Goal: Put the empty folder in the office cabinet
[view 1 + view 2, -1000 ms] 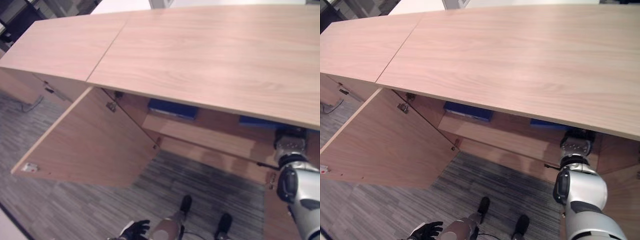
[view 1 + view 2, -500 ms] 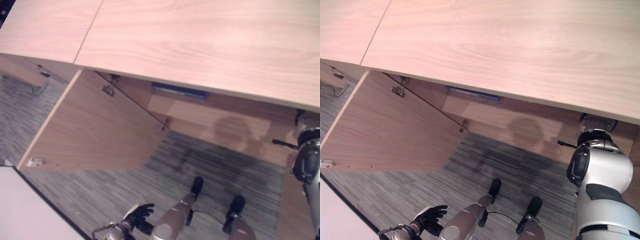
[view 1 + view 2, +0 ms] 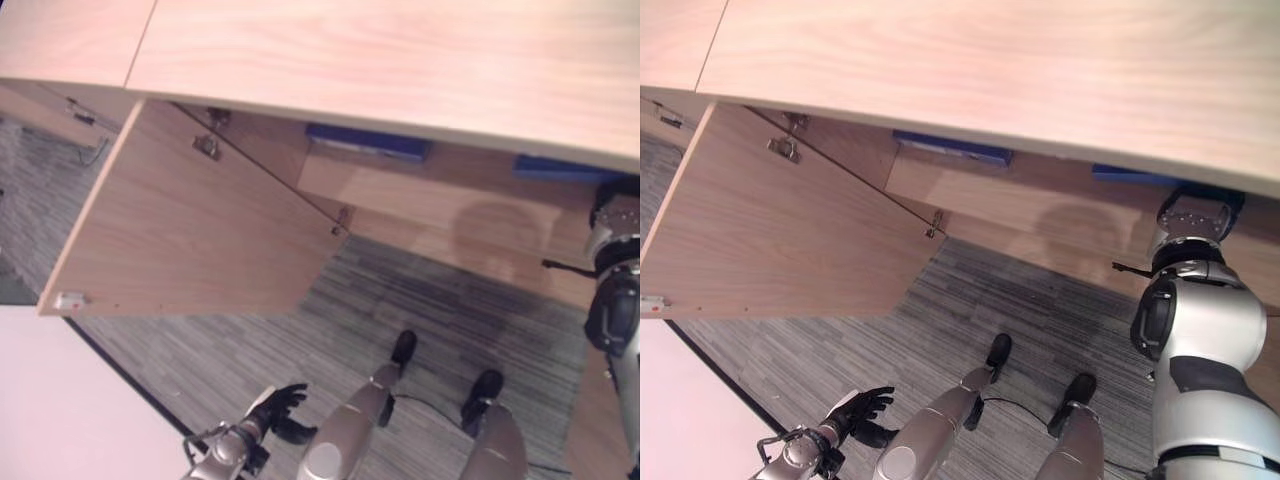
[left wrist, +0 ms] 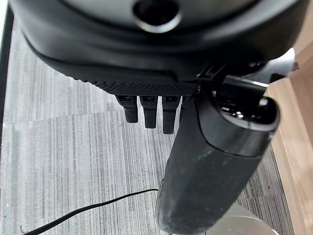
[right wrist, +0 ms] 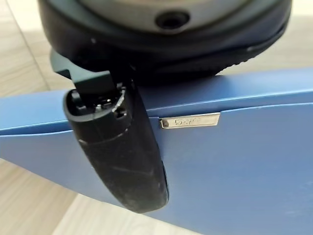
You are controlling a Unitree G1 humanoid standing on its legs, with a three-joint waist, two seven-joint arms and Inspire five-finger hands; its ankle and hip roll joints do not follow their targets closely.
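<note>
Left wrist view puts my left hand (image 4: 161,105) nearest me: it hangs low over the grey striped carpet (image 4: 63,147), fingers straight and loose, holding nothing. In the head views I see it down by the robot's side (image 3: 862,407), spread open and idle.

Further out, the light wooden cabinet door (image 3: 190,235) stands swung wide on the left. Beyond it is the open cabinet with its pale wooden inner shelf (image 3: 400,190) under the long wood-grain cabinet top (image 3: 400,60). A flat blue item (image 3: 368,141) lies on that shelf towards the left.

My right arm reaches under the top on the right, and the right hand (image 5: 117,147) is inside. In its own wrist view the thumb presses down across the flat blue plastic folder (image 5: 230,166) with a small metal label plate, so I read the hand as clamped on the folder. From the head, a blue edge of the folder (image 3: 555,167) shows just past the wrist, at shelf level.

Compared with a second ago, the whole picture has slid: the head has tipped down and the cabinet top now fills less of the frame, so that is camera motion. The arm remains in the cabinet, and the left hand has come further into sight. I judge the folder is in place but not yet released; letting go and drawing back cleanly remains.
</note>
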